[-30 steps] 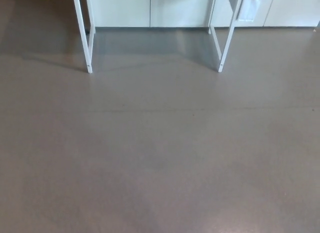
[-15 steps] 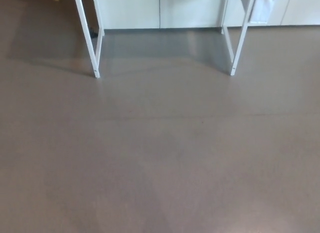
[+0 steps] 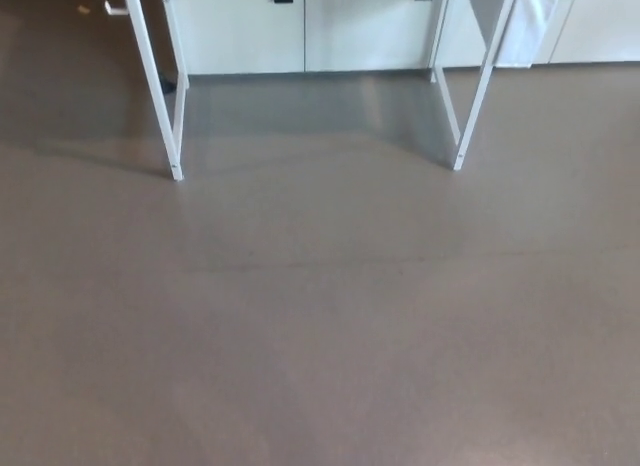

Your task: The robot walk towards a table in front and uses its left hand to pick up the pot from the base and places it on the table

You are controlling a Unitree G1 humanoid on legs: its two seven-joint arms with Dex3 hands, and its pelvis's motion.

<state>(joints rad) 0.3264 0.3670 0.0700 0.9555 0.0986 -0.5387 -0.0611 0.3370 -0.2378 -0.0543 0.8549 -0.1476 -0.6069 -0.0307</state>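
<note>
Only the white legs of the table show, at the top of the head view: the front and back legs on both sides. The tabletop, the pot and its base lie above the picture's edge, out of sight. Neither of my hands nor any part of my arms shows.
Grey-brown floor (image 3: 320, 326) fills most of the view. White cabinet fronts (image 3: 300, 31) with dark handles stand behind the table legs. A white cloth or panel (image 3: 525, 26) hangs at the top right. A small white hook sticks out from the left table leg at the top left.
The whole picture has shifted: the table legs sit lower and look larger than before, so the camera has come closer to the table. Nothing on the floor has moved.
</note>
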